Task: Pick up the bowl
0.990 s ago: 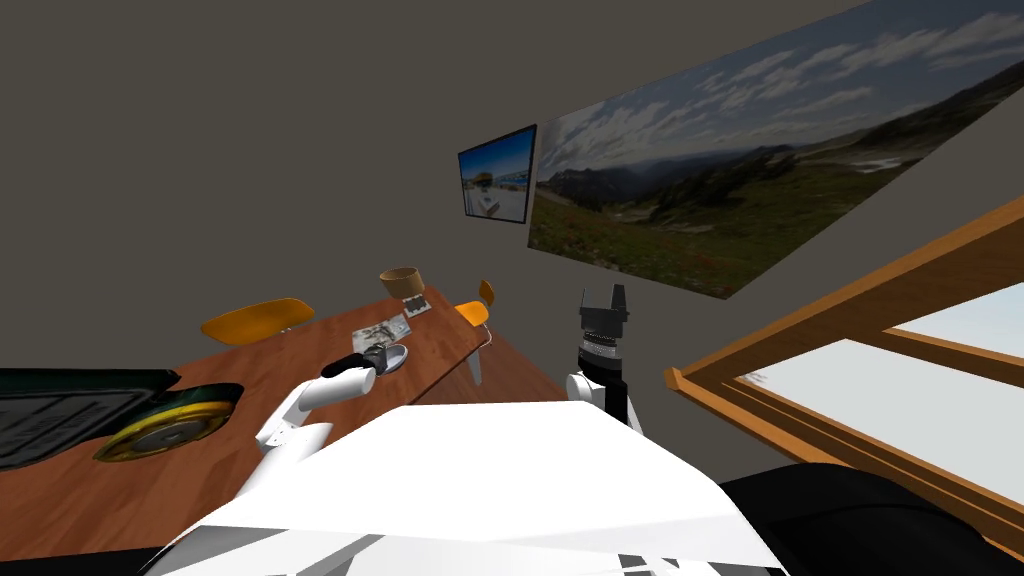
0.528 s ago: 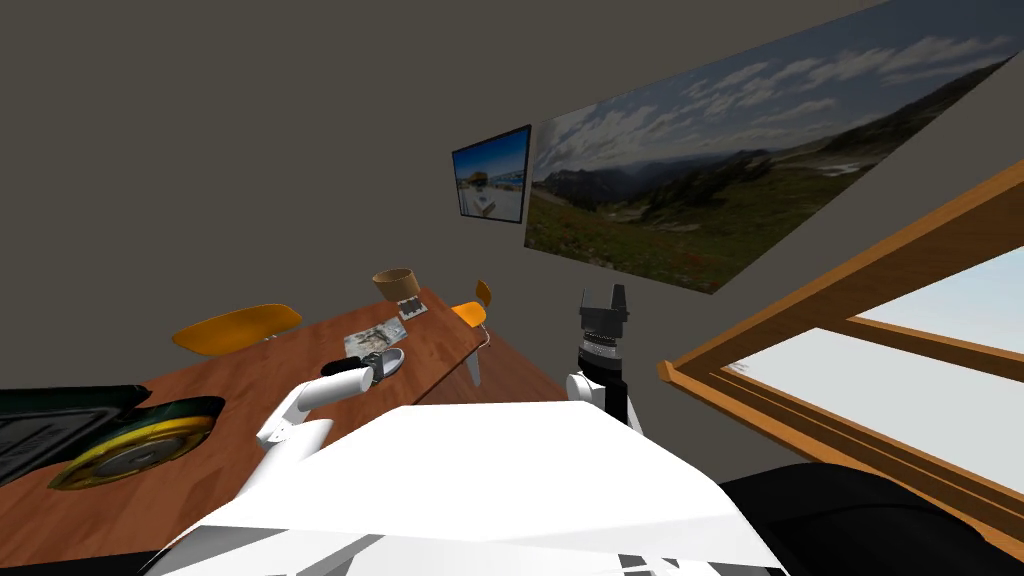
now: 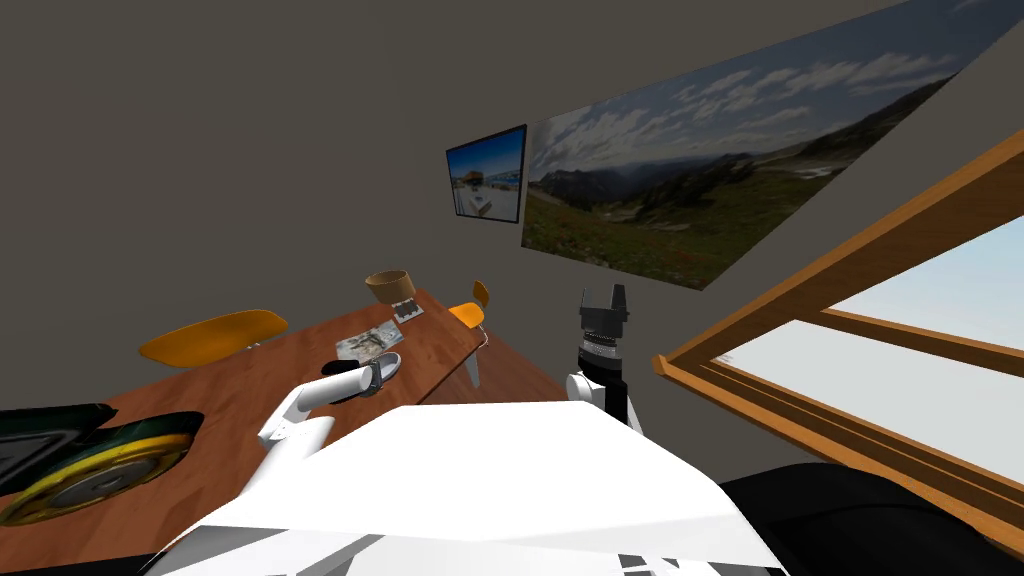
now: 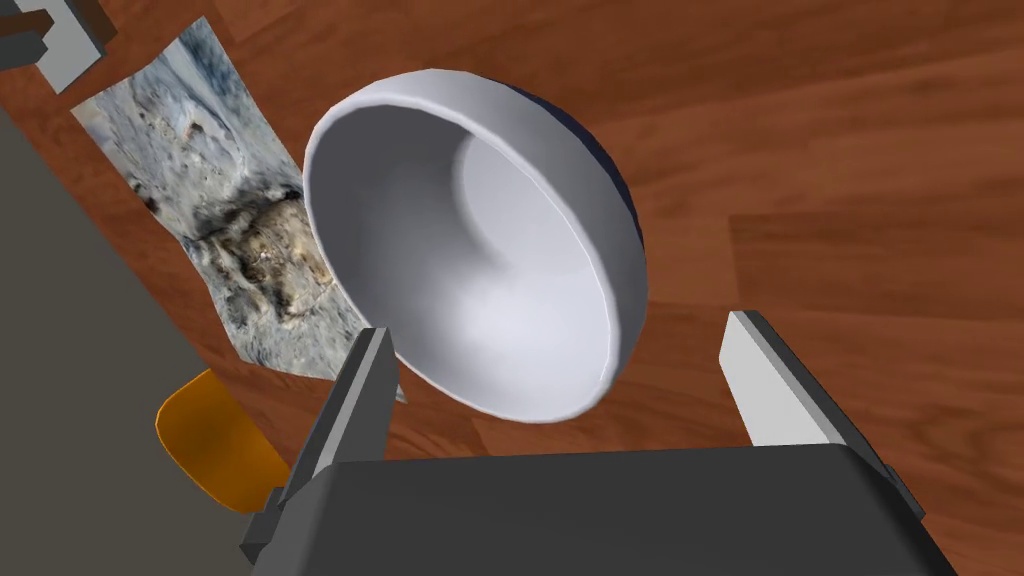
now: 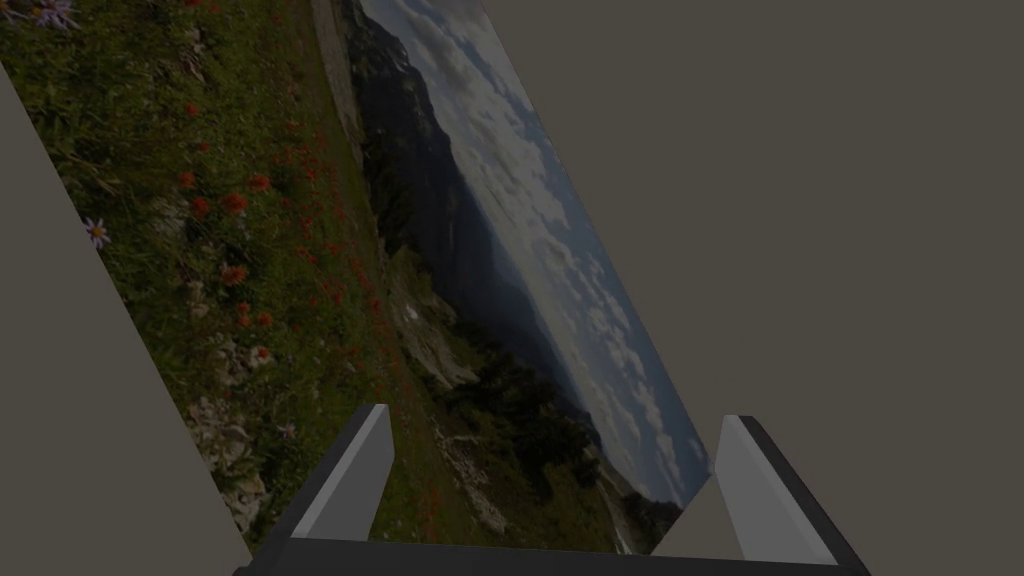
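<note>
The white bowl (image 4: 480, 250) stands on the brown wooden table (image 4: 850, 200), its opening towards my left hand. My left gripper (image 4: 565, 385) is open just short of it. The bowl's near rim reaches between the fingers, close to one finger (image 4: 365, 395) and well apart from the other. In the head view the bowl (image 3: 389, 364) sits near the table's right edge, with my left gripper (image 3: 374, 372) right at it. My right gripper (image 3: 604, 297) is raised beside the chest, open and empty.
A printed sheet (image 4: 215, 230) lies just beyond the bowl. Farther along the table (image 3: 250, 390) are a small card (image 3: 408, 310) and a tan round container (image 3: 390, 286). A green and yellow disc (image 3: 90, 475) lies at my left. Orange chairs (image 3: 215, 335) (image 3: 468, 313) stand around the table.
The whole head view has shifted, with the table's things sliding left, so I have moved. My left gripper stays open at the bowl. The right arm holds its pose.
</note>
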You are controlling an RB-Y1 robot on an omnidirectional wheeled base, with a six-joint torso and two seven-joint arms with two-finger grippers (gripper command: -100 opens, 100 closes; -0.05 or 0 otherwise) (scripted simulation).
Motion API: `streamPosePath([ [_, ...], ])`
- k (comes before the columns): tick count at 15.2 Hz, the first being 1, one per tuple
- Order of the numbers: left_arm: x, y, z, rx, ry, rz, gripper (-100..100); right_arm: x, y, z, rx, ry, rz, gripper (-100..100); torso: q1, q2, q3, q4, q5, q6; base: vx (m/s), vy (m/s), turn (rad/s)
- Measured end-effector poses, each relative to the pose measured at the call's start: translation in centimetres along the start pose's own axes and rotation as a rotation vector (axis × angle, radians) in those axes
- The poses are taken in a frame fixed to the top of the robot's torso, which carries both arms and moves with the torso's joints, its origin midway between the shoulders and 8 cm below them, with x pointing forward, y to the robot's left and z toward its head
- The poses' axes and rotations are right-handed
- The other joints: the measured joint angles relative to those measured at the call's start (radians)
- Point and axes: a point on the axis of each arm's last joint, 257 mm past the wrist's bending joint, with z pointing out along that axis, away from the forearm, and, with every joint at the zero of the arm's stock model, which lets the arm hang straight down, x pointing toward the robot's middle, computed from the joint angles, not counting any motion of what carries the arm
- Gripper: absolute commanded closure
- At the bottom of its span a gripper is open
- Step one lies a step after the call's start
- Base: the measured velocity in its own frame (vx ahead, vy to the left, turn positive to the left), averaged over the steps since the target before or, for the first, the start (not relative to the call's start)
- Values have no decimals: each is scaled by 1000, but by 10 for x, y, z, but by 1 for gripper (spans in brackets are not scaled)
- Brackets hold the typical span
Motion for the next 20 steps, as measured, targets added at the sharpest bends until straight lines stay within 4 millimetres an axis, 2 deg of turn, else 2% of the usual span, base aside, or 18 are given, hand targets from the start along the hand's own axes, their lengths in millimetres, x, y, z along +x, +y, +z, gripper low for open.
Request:
streamPosePath([
  [7,-8,34,7,-136,-14,-68,-100,0,0,0,0,0,0,0,0,0,0,0,0,0,7,27,-67],
  [17,-11,39,26,-142,-34,-104,-100,0,0,0,0,0,0,0,-2,2,1,0,0,0,-27,11,-66],
  [18,-11,39,27,-141,-34,-105,100,0,0,0,0,0,0,0,-2,2,1,0,-1,0,0,0,0],
  [20,-11,39,27,-141,-34,-105,100,0,0,0,0,0,0,0,-2,1,0,0,0,0,0,0,0],
])
